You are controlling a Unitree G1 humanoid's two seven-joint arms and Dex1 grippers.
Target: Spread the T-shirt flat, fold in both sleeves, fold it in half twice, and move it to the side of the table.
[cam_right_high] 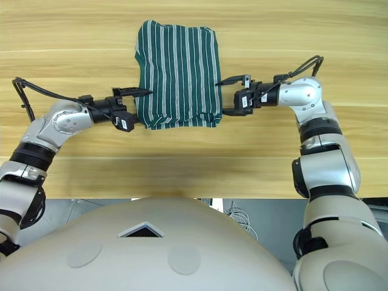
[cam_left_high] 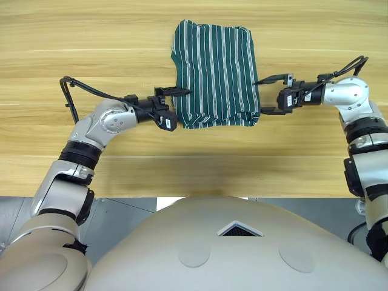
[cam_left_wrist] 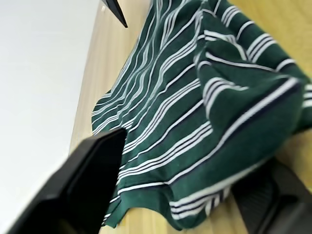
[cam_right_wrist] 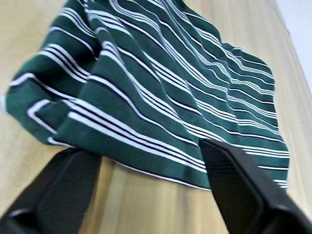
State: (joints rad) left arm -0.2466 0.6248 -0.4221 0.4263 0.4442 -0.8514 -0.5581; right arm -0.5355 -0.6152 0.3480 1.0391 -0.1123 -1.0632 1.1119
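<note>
A: Nearest us, the left gripper (cam_left_high: pixel 177 109) sits at the T-shirt's (cam_left_high: pixel 215 73) eight o'clock, jaws spread wide, cloth edge between the fingers but nothing pinched.

B: And the right gripper (cam_left_high: pixel 259 97) mirrors it at four o'clock, jaws also apart, straddling the near right corner.

A: The shirt itself lies at twelve o'clock from the robot, already a compact striped block on the table (cam_left_high: pixel 73 36), near edge thick and bunched, far edge flatter.

B: That bunching is the danger, I'd say. If either side closes on just the top layer, the stack could peel apart when lifted.

A: Agreed, and uneven lifting could skew the fold or drag the far edge crooked.

B: Head count?

A: One T-shirt, two grippers, one table.
</note>
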